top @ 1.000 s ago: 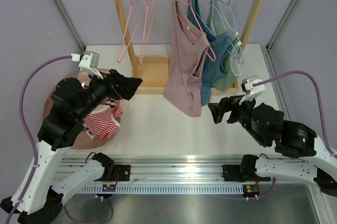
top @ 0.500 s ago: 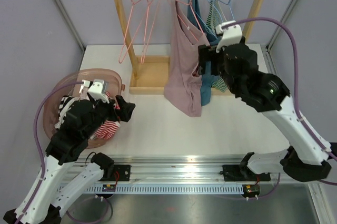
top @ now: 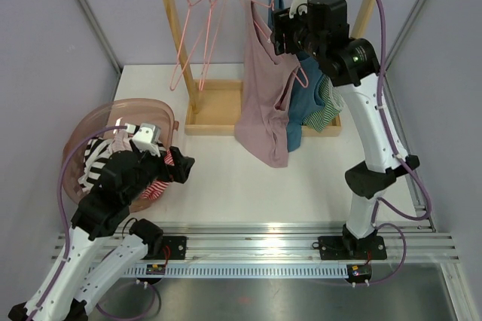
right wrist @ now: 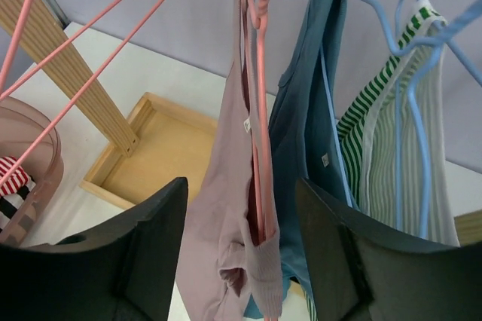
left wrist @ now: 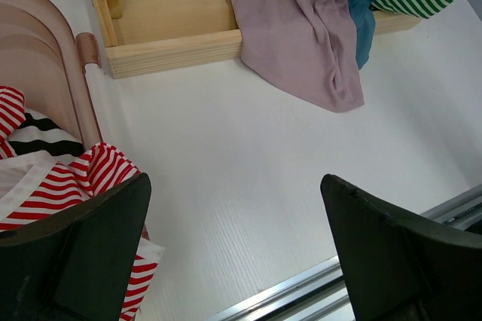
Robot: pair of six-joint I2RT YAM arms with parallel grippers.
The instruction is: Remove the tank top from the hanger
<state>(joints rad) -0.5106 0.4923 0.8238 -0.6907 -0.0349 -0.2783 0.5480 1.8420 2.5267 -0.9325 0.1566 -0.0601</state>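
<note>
A mauve tank top [top: 260, 106] hangs on a pink hanger [top: 280, 27] from the wooden rail; one strap has slipped low. My right gripper [top: 282, 31] is raised high beside it, just under the rail. In the right wrist view it [right wrist: 241, 185] is open, and the mauve tank top [right wrist: 226, 253] and pink hanger [right wrist: 261, 110] sit between its fingers, not gripped. My left gripper [top: 181, 169] is low next to the basket. It [left wrist: 233, 185] is open and empty over the white table.
A blue top [top: 305, 84] and a green striped top [top: 327, 99] hang on blue hangers right of the mauve one. Two bare pink hangers [top: 199, 27] hang at the left. The rack's wooden base tray [top: 215, 106] lies below. A pink basket [top: 98, 121] holds striped clothes [top: 154, 185].
My right arm has risen from low over the table's right side up to the rail beside the mauve tank top. My left arm has drawn back and down beside the basket.
</note>
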